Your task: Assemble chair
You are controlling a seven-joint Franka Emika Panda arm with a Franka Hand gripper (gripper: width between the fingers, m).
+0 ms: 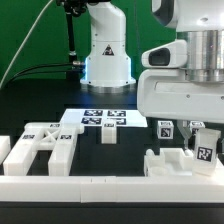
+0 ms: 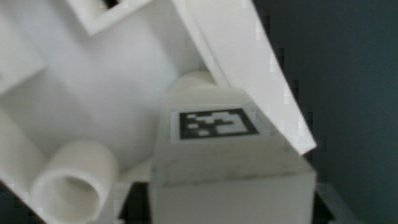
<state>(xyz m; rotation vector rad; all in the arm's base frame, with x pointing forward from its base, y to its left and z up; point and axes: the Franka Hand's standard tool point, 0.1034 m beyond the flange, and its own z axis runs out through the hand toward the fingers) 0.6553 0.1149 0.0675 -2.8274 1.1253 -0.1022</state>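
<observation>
One arm (image 1: 186, 82) points straight down over a tagged chair part (image 1: 205, 150).

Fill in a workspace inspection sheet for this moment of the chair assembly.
surface: black table, white border bar along its front.
job's things: slotted frame at the exterior view's left; small cube mid-table; tagged part at the right.
clutter: nothing seen.
grippers: gripper low over the tagged part; the jaws grip it.
cables: black cable behind, at the left.
surroundings: green backdrop, marker board.
</observation>
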